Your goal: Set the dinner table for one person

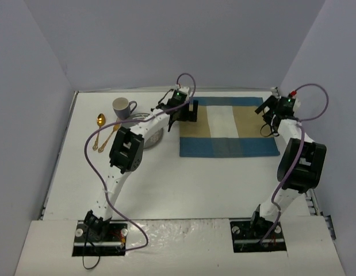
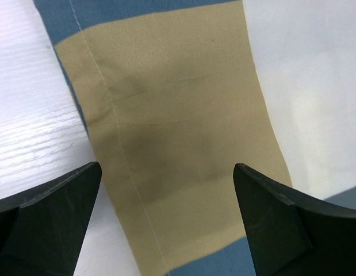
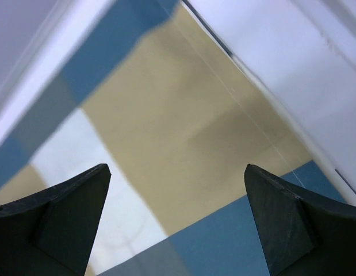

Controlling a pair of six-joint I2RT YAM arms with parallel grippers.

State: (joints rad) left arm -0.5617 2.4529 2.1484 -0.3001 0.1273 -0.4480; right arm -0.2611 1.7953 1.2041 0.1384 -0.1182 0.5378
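Blue-and-tan striped cloth placemat (image 1: 229, 127) lies flat toward the far side of the large white desk (image 1: 195, 184) with thin metal edge rails. I see the left gripper (image 1: 186, 112) at the mat's left end and the right gripper (image 1: 271, 119) at its right end, both spread wide with nothing between the fingers. Further left on the desk stand a grey ceramic mug (image 1: 123, 107) and gold metal cutlery (image 1: 100, 119) too small to count. A round pale dish (image 1: 157, 137) is mostly hidden behind my left arm.
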